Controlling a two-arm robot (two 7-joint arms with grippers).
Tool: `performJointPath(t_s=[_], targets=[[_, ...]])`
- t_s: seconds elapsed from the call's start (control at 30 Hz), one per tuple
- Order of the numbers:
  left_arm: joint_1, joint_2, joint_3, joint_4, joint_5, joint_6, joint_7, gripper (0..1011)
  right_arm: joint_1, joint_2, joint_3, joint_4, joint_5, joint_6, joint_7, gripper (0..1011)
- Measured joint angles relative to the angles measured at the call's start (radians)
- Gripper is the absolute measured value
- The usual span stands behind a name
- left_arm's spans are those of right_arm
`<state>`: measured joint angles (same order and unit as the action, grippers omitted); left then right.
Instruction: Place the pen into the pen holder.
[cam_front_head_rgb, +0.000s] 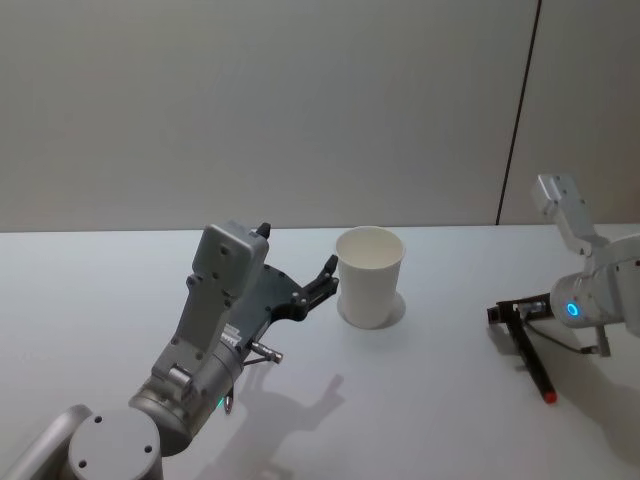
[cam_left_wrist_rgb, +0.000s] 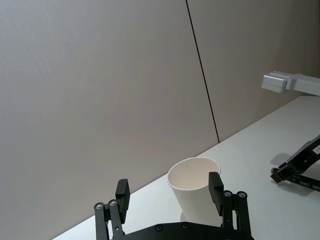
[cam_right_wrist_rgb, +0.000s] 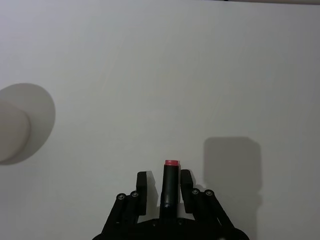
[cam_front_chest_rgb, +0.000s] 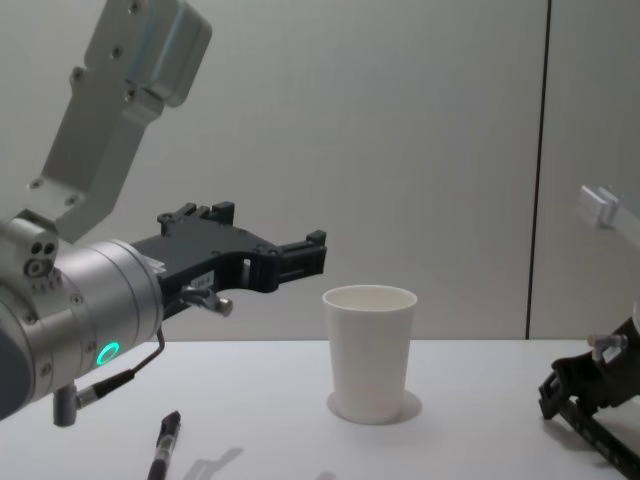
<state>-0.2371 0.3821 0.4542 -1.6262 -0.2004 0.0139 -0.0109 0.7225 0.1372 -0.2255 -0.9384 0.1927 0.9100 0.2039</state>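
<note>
Grey wall panels (cam_front_head_rgb: 300, 100), split by one dark seam (cam_front_head_rgb: 520, 110), stood behind a white counter (cam_front_head_rgb: 430, 400). The paper cup (cam_front_head_rgb: 370, 280) stood upright near the middle of the counter, towards the wall, its mouth open and nothing inside. The right end effector (cam_right_wrist_rgb: 164, 176) hung low over the counter, well to the right of the cup. It was closing on a black pen (cam_front_head_rgb: 532, 358) near one end, with the red-tipped end still flat on the counter. The left end effector (cam_left_wrist_rgb: 169, 192) hovered just beside the cup's left side, fingers spread wide and holding nothing. A second dark pen-like object (cam_front_chest_rgb: 165, 445) lay on the counter by the left arm.

Risks, as judged: the pen would be gripped far from its tip, so it could pivot in the grasp during the lift. A tilted tip might catch the rolled rim and topple the light cup. The spread left fingers sat close enough to nudge the cup or crowd an approach from that side.

Clearance: bare counter lay between the pen and the cup, and the space above the cup's mouth and on its right was free. The wall closed off the rear.
</note>
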Motion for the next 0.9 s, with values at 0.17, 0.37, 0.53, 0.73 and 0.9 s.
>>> performJointPath(t_s=[0.17, 0.37, 0.53, 0.73, 0.9], targets=[[0.000, 0.000, 0.000, 0.000, 0.000, 0.000, 0.000, 1004, 0.000, 0.001, 0.002, 0.003, -0.003, 0.004, 0.006, 302], [0.000, 0.000, 0.000, 0.000, 0.000, 0.000, 0.000, 1004, -0.003, 0.002, 0.003, 0.004, -0.005, 0.005, 0.011, 161], [0.000, 0.000, 0.000, 0.000, 0.000, 0.000, 0.000, 1004, -0.006, 0.002, 0.005, 0.003, -0.008, 0.005, 0.015, 161], [0.000, 0.000, 0.000, 0.000, 0.000, 0.000, 0.000, 1004, -0.011, 0.004, 0.006, -0.006, -0.012, 0.001, 0.018, 161], [0.000, 0.000, 0.000, 0.000, 0.000, 0.000, 0.000, 1004, -0.021, 0.007, 0.006, -0.025, -0.018, -0.011, 0.020, 161]])
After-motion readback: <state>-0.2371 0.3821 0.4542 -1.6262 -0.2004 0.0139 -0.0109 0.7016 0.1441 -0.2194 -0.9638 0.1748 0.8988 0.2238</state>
